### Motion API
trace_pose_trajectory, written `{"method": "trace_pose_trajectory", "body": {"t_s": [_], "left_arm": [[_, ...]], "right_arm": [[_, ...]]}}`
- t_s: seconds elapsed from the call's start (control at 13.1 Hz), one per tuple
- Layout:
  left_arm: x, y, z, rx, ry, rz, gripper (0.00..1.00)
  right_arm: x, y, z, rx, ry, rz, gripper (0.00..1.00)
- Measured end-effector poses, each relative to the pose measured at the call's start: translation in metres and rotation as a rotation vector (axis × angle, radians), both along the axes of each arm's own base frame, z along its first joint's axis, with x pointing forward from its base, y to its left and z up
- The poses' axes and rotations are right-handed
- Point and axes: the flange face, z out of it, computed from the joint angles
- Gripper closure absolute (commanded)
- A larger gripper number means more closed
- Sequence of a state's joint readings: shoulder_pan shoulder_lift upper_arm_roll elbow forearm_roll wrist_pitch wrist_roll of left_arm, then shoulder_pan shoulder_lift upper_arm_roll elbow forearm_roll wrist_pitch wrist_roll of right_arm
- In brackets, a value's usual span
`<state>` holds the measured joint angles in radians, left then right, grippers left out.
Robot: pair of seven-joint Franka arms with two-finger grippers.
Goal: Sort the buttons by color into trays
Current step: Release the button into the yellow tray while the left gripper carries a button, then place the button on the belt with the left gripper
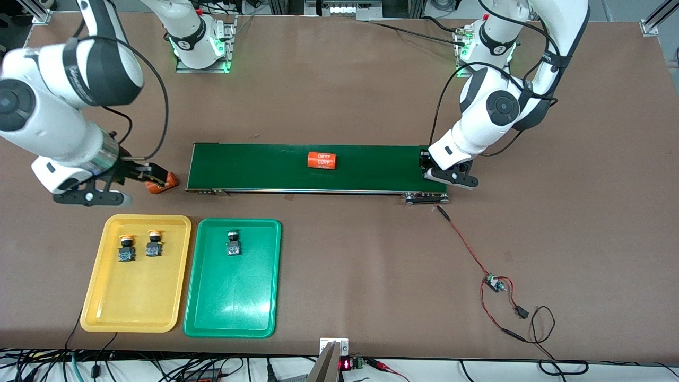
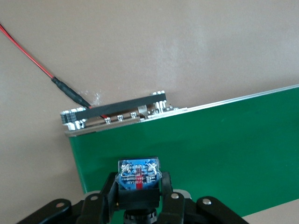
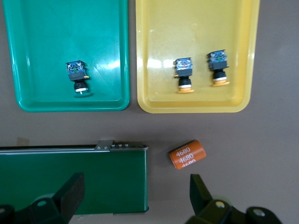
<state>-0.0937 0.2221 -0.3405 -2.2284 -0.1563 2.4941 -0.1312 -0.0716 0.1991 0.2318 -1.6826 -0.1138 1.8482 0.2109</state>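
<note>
Left gripper (image 2: 138, 198) is clamped on a button (image 2: 138, 174), its fingers (image 2: 164, 186) pressed against the black body just over the conveyor belt (image 1: 313, 167), at that belt's end toward the left arm; the colour of this button's cap cannot be told. Taking the belt as the landmark and working from the front camera outward: nearest the camera, on the camera side of the belt, lie the two trays side by side, toward the right arm's end of the table. The yellow tray (image 1: 101, 297) holds two yellow-orange buttons (image 1: 126, 248) (image 1: 154, 243) beside each other in the part of the tray closest to the belt. The green tray (image 1: 207, 313), just beside it and closer to the belt's middle, holds one green button (image 1: 233, 242), also in the part closest to the belt. On the belt itself, about midway along, lies an orange cylinder (image 1: 322, 160) with white print. A second orange cylinder (image 3: 187, 154) lies on the table just off the belt's end toward the right arm, and the right gripper (image 3: 135, 191) hangs over that spot with its jaws spread wide, holding nothing.
</note>
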Motion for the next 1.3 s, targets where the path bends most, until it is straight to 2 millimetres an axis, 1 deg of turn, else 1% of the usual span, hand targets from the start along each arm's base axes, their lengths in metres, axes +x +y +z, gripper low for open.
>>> {"method": "trace_pose_trajectory", "body": {"t_s": [0.31, 0.46, 0.69, 0.76, 0.84, 0.92, 0.99, 1.14, 1.3], "left_arm": [[-0.011, -0.009, -0.007, 0.004, 0.006, -0.004, 1.00], [-0.011, -0.009, -0.008, 0.001, -0.005, -0.001, 1.00], [-0.010, -0.009, -0.011, 0.000, -0.024, -0.004, 0.99], [-0.009, -0.009, -0.013, 0.010, -0.036, -0.021, 0.91], [-0.009, -0.009, -0.017, 0.013, -0.041, -0.028, 0.62], [-0.009, -0.009, -0.020, 0.013, -0.042, -0.029, 0.17], [-0.009, -0.009, -0.022, 0.013, -0.041, -0.029, 0.00], [-0.009, -0.009, -0.023, 0.013, -0.045, -0.031, 0.00], [-0.005, -0.010, -0.013, 0.009, -0.064, -0.031, 0.00]], "right_arm": [[-0.016, -0.031, 0.039, 0.019, -0.009, -0.035, 0.00], [-0.025, -0.034, 0.055, 0.037, -0.008, -0.051, 0.00], [-0.036, -0.028, 0.068, 0.042, -0.002, -0.047, 0.00], [-0.039, -0.026, 0.071, 0.041, -0.001, -0.043, 0.00], [-0.041, -0.024, 0.073, 0.039, 0.005, -0.041, 0.00], [-0.045, -0.023, 0.075, 0.037, 0.016, -0.039, 0.00], [-0.048, -0.019, 0.078, 0.037, 0.023, -0.034, 0.00], [-0.053, -0.009, 0.081, 0.038, 0.024, -0.018, 0.00], [-0.054, -0.005, 0.081, 0.037, 0.027, -0.011, 0.00]]}}
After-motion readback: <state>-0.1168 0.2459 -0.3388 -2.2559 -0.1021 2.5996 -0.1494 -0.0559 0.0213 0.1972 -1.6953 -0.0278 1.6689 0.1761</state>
